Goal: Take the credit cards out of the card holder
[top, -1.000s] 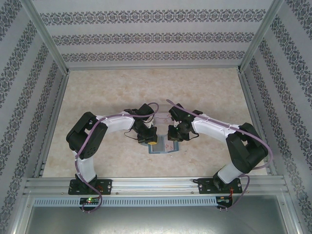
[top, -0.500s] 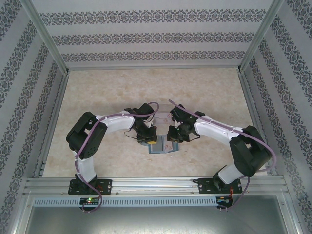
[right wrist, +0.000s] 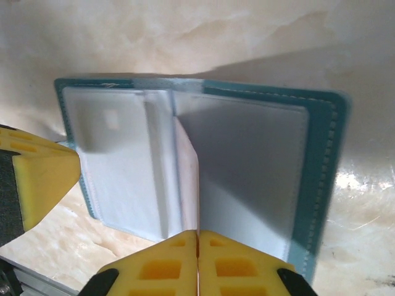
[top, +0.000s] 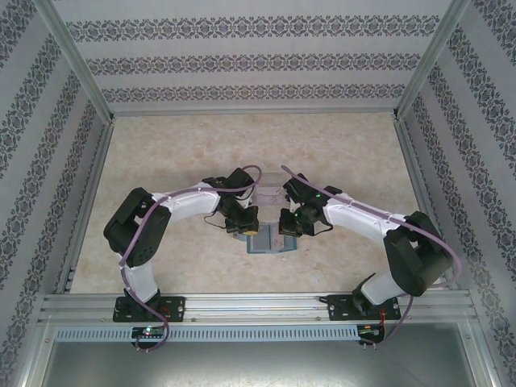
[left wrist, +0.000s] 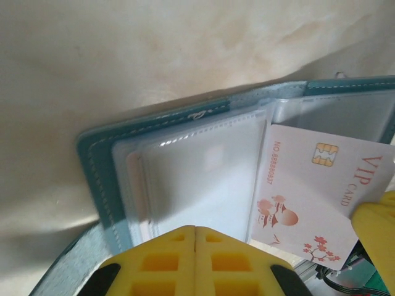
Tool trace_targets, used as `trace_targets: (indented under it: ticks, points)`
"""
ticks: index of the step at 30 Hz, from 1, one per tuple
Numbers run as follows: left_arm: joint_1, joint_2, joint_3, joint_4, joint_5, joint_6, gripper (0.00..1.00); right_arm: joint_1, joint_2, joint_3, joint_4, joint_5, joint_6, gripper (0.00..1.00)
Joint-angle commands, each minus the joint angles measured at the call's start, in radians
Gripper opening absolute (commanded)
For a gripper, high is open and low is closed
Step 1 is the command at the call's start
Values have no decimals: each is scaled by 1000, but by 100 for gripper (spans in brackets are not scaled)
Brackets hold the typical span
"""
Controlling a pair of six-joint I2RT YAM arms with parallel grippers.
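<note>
Yellow right tool [right wrist: 197,235] has just pinched a white credit card [left wrist: 315,197] over the card holder [right wrist: 321,172]; left tool [left wrist: 195,230] stays closed.

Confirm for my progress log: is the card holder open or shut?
Open: the card holder lies spread on the table, teal covers apart, clear sleeves exposed.

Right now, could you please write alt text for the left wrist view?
A white VIP card sticks partway out of the clear sleeves of an open teal card holder; the left end effector, shut, sits at its near edge.
</note>
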Motion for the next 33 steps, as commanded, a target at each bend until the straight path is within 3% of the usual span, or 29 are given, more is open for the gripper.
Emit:
trace_targets:
  ticks: [1,9,13,20,28,33]
  points:
    - [0,-40,-11,-30,-30,16,3,-6,-33,24,-40,34,-9,6]
    - [19,-95,-80,7,-36,-1,4,-27,-38,111,-99,69,-89,3]
    - [34,-119,-107,23,-37,-4,4,-37,-24,172,-115,64,-229,0]
    - [63,-152,-152,40,-39,-7,4,-51,47,294,-205,78,-574,0]
    - [86,-198,-202,45,-49,-6,4,-51,194,466,-365,143,-1140,0]
    - [97,-215,-231,53,-49,-9,4,-32,293,583,-465,180,-1408,0]
